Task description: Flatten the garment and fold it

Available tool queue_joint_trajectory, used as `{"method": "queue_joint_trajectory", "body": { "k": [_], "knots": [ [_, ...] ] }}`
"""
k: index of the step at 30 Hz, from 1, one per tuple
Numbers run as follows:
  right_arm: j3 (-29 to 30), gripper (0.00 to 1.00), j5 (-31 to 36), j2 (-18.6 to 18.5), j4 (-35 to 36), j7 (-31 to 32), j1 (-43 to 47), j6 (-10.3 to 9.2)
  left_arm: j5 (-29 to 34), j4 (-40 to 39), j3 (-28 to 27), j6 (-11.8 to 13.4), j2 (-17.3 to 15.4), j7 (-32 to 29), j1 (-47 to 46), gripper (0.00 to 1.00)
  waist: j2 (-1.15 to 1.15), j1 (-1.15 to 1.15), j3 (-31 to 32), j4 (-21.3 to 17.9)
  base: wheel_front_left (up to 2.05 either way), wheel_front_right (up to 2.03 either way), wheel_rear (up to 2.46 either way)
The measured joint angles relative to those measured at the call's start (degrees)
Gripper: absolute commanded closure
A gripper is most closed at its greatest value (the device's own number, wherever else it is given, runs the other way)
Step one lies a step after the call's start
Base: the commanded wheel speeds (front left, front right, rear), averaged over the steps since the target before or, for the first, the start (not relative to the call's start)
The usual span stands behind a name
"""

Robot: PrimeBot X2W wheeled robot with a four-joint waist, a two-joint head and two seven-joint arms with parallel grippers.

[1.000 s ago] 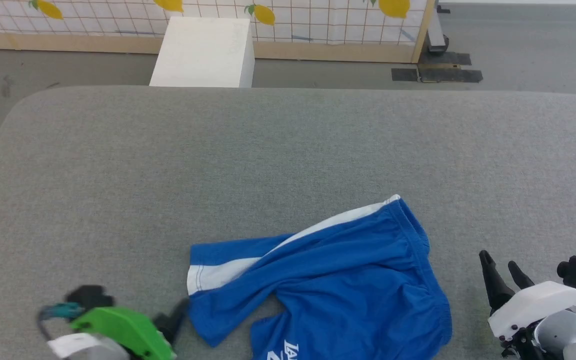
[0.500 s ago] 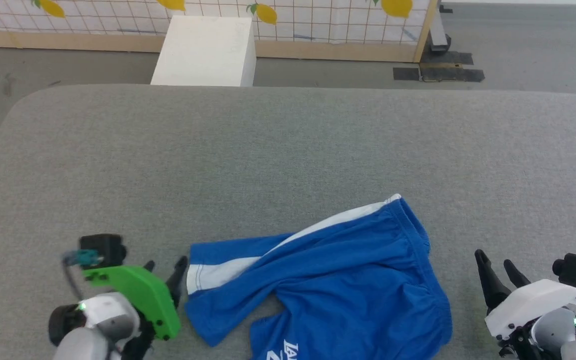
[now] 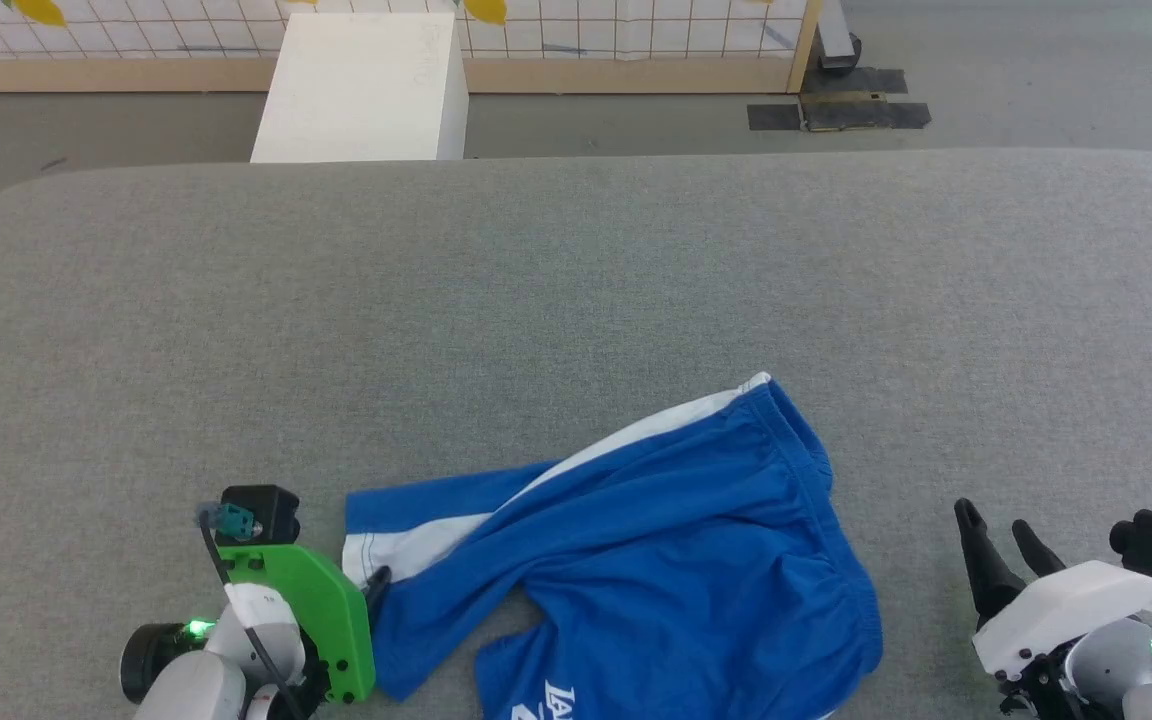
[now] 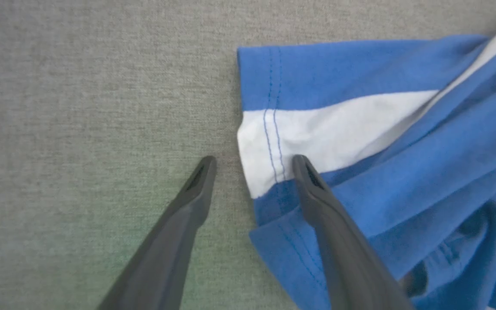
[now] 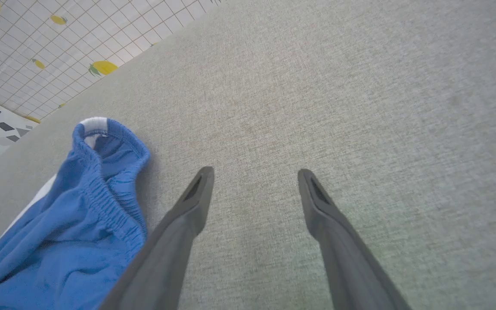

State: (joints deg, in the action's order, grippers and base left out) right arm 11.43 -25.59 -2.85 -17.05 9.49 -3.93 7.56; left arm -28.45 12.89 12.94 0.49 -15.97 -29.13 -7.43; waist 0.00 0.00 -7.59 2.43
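Observation:
The garment (image 3: 636,560), royal-blue shorts with a white side stripe, lies crumpled at the near middle of the grey padded table (image 3: 536,300); its waistband points to the far right, and part of a white print shows at the bottom edge. My left gripper (image 3: 368,585) stands open at the left leg hem. In the left wrist view the gripper (image 4: 253,161) straddles the hem of the garment (image 4: 360,120), with one finger over the cloth and the other over bare table. My right gripper (image 3: 993,518) is open with nothing in it, right of the waistband. The right wrist view shows the gripper (image 5: 255,173) over bare table, beside the garment (image 5: 71,224).
Beyond the table's far edge stand a white box (image 3: 361,90) and a low lemon-patterned fence (image 3: 586,30). Dark plates (image 3: 836,110) lie on the floor at the far right. Bare grey table stretches away behind the garment and on both sides.
The left gripper has come up and to the right, reaching the garment's left leg hem. The camera has shifted a little. The right gripper and the garment have stayed put.

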Motion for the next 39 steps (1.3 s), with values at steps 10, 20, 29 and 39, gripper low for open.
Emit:
{"method": "queue_joint_trajectory", "body": {
  "k": [10, 20, 29, 39],
  "knots": [
    [-1.9, 0.0, 0.5, 0.0, 0.3, -0.5, 0.0, 0.0, -2.0, -0.2, -0.3, -0.9, 0.9, 2.3, -0.2, 1.0, 0.0, 0.0, 0.4, 0.7, 0.0, 0.0, 0.0],
    [-10.4, 0.0, 4.2, 0.0, 5.1, 8.4, -9.0, 0.0, -5.0, -8.3, -2.2, -0.9, 2.0, 4.1, 1.8, 1.0, 0.0, 0.0, -1.0, 1.1, 0.0, 0.0, 0.0],
    [-15.3, 0.0, 9.8, 0.0, 0.0, 19.5, -19.6, 0.01, -5.6, -12.5, -2.3, -0.4, 2.3, 4.2, 2.7, 1.0, 0.0, 0.0, -3.1, 2.2, 0.0, 0.0, 0.0],
    [-18.9, 0.0, 13.5, 0.0, -6.4, 23.3, -23.9, 0.01, -6.1, -13.1, -1.7, -0.4, 2.3, 4.0, 2.7, 1.0, 0.0, 0.0, -4.9, 2.5, 0.0, 0.0, 0.0]
  ]
}}
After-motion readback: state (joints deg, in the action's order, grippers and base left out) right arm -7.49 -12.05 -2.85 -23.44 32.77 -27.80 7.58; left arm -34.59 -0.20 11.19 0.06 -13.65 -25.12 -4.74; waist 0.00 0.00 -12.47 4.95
